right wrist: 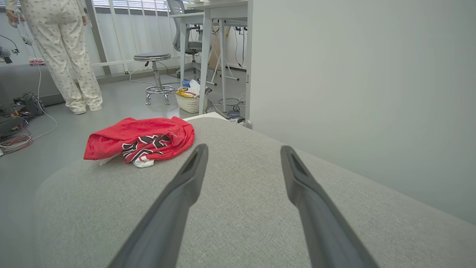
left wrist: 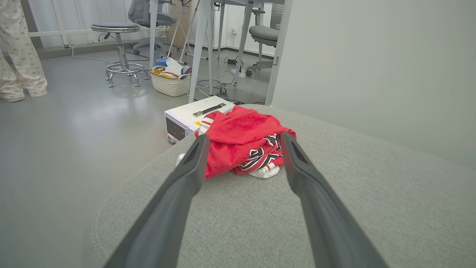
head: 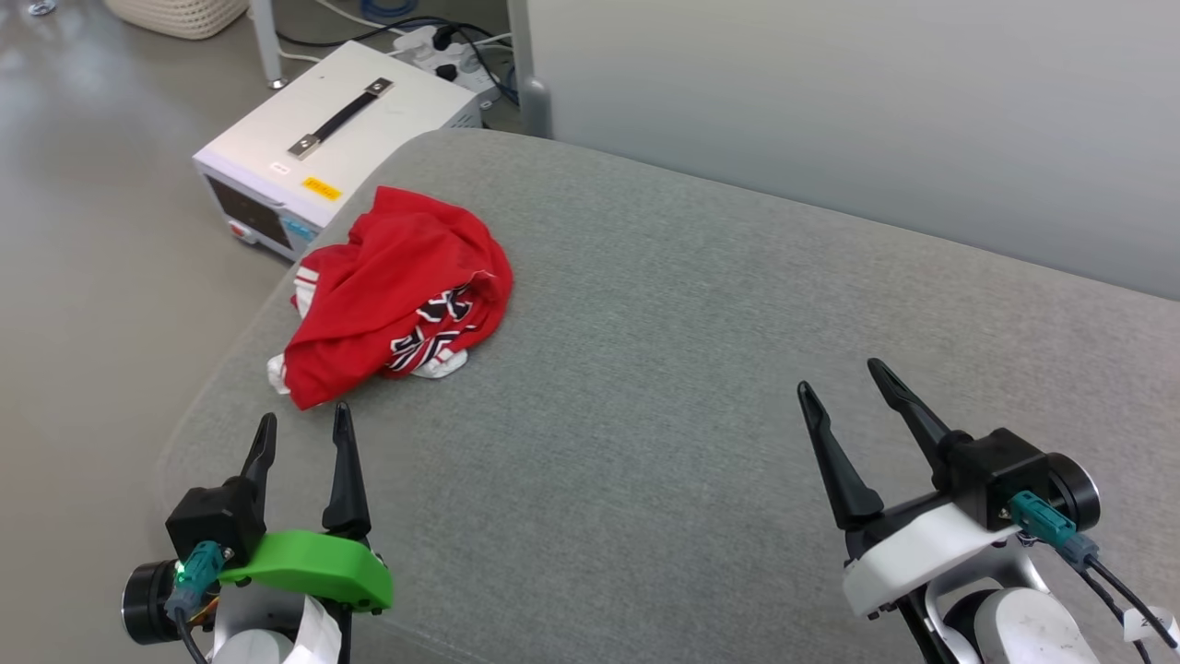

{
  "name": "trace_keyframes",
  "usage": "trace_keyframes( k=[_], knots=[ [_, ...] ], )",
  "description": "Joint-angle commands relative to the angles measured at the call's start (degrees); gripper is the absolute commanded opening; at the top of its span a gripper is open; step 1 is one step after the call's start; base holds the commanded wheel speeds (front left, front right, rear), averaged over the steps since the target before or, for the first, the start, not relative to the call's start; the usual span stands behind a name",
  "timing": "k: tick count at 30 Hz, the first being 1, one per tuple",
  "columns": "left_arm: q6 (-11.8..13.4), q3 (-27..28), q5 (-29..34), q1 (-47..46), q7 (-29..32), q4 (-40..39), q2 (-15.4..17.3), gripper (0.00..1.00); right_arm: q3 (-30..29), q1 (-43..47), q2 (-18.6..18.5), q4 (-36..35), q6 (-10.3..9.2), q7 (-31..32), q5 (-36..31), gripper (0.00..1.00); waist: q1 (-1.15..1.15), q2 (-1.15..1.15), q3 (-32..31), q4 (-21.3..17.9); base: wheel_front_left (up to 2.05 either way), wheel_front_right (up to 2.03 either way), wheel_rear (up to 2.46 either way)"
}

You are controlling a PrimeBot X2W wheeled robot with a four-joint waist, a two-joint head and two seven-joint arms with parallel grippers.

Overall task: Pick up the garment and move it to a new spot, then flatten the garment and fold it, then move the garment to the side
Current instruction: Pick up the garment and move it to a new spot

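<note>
The garment [head: 392, 290] is a crumpled red heap with white sleeve bits and a black-and-white print, lying near the left edge of the grey cushioned surface [head: 691, 350]. My left gripper [head: 306, 422] stands open just short of its near edge, nothing between the fingers; in the left wrist view the garment [left wrist: 241, 143] sits straight ahead past the fingertips [left wrist: 199, 143]. My right gripper [head: 839, 373] is open over bare cushion at the lower right, far from the cloth. In the right wrist view the garment [right wrist: 143, 141] lies ahead to the left.
A white box with a black handle [head: 336, 138] stands on the floor just beyond the cushion's left edge. A grey wall panel [head: 876, 111] runs behind the cushion. A person [right wrist: 59, 56] stands farther off near a stool [right wrist: 154, 74] and a basket [left wrist: 171, 80].
</note>
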Motion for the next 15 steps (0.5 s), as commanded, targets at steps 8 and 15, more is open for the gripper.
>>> trace_keyframes(
  k=[8, 15],
  knots=[
    [-0.7, 1.2, 0.1, -0.2, -1.7, 0.9, -0.2, 1.00, 2.4, -1.5, -0.9, 0.0, -0.03, -0.4, 0.4, 1.00, 0.00, 0.00, -0.1, 4.6, 0.00, 0.00, 0.00],
    [-0.9, 1.6, 0.9, -0.5, -2.5, 1.5, -0.2, 1.00, 3.5, -2.0, -1.8, -0.1, -0.04, -0.4, 0.4, 1.00, 0.00, 0.00, 0.4, 6.1, 0.00, 0.00, 0.00]
  ],
)
